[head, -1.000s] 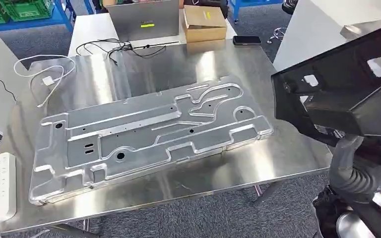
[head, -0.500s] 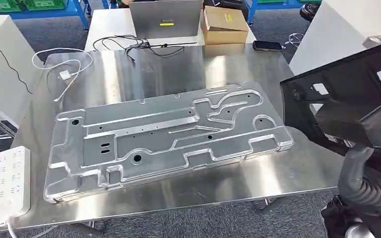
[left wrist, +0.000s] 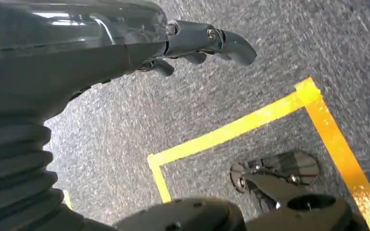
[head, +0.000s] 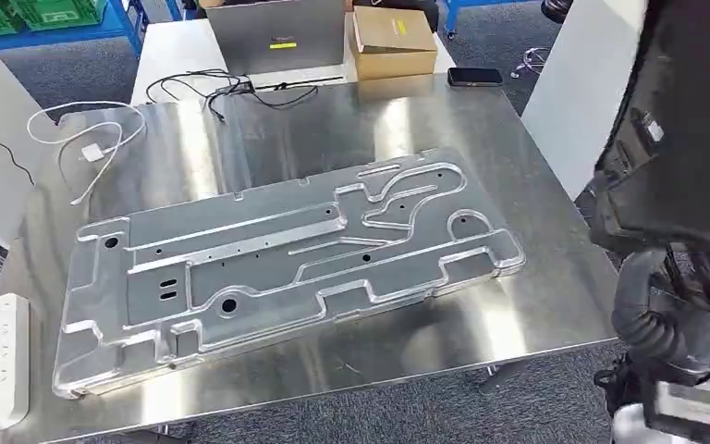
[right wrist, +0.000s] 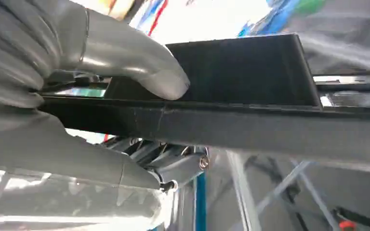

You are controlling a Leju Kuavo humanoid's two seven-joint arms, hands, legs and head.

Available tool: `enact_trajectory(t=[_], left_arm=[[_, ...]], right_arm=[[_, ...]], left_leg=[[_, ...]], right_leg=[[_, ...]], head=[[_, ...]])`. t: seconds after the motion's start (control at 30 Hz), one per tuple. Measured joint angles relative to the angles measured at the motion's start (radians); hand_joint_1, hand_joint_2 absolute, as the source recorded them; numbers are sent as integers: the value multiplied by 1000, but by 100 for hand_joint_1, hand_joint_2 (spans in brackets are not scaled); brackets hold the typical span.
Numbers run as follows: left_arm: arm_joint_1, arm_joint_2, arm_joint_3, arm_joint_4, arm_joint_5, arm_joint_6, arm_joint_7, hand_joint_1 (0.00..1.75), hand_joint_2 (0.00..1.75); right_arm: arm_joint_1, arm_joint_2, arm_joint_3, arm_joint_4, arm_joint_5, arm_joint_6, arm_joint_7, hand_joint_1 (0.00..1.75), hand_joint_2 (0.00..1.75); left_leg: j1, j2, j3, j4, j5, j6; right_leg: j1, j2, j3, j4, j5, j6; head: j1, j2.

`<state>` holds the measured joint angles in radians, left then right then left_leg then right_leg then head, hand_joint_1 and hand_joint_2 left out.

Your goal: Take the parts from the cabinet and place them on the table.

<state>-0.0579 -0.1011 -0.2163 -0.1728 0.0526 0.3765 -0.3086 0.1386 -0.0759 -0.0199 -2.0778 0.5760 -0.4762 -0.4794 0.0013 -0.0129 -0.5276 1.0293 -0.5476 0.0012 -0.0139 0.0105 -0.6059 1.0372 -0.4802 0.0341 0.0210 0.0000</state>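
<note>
The big black plastic part (head: 679,129) now stands taller and closer to the right edge of the head view than a moment ago, off the table at about three o'clock. The right hand (right wrist: 101,103) grips its thin edge, grey thumb (right wrist: 139,67) on top and dark fingers (right wrist: 173,166) under it. The shiny steel table (head: 527,305) has bare room along its right side and front edge, beside the large flat silver metal plate (head: 277,259) lying across its middle. The left hand (left wrist: 197,43) hangs over grey carpet (left wrist: 221,96) with fingers loosely curled, holding nothing.
</note>
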Motion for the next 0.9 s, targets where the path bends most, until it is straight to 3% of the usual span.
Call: enact_trajectory(t=[0.07, 0.13, 0.33, 0.57, 0.9], left_arm=[[0, 0, 0, 0, -3, 0, -4, 0, 175], [0, 0, 0, 0, -6, 0, -5, 0, 175], [-4, 0, -1, 0, -24, -4, -2, 0, 175], [-16, 0, -10, -2, -52, -12, 3, 0, 175], [-28, 0, -33, -5, -91, -29, 4, 0, 175]], right_arm=[[4, -14, -4, 31, 180, -47, 82, 175, 175], [5, -34, -4, 68, 300, -51, 160, 175, 175], [-36, -92, 21, 224, 504, 31, 339, 175, 175], [-106, -107, 84, 456, 583, 14, 419, 175, 175], [-192, -107, 129, 655, 635, -15, 411, 175, 175]], left_leg=[[1, 0, 0, 0, 0, 0], [0, 0, 1, 0, 0, 0], [-2, 0, 3, 0, 0, 0], [-2, -1, 3, 0, 0, 0], [-2, -1, 2, 0, 0, 0]], right_leg=[[-1, 0, 1, 0, 0, 0], [-2, 0, 3, -1, 0, 0], [-5, 0, 7, -4, 1, 1], [-5, 0, 7, -5, 1, 1], [-5, 0, 7, -5, 1, 1]], head=[[0, 0], [0, 0], [0, 0], [0, 0], [0, 0]])
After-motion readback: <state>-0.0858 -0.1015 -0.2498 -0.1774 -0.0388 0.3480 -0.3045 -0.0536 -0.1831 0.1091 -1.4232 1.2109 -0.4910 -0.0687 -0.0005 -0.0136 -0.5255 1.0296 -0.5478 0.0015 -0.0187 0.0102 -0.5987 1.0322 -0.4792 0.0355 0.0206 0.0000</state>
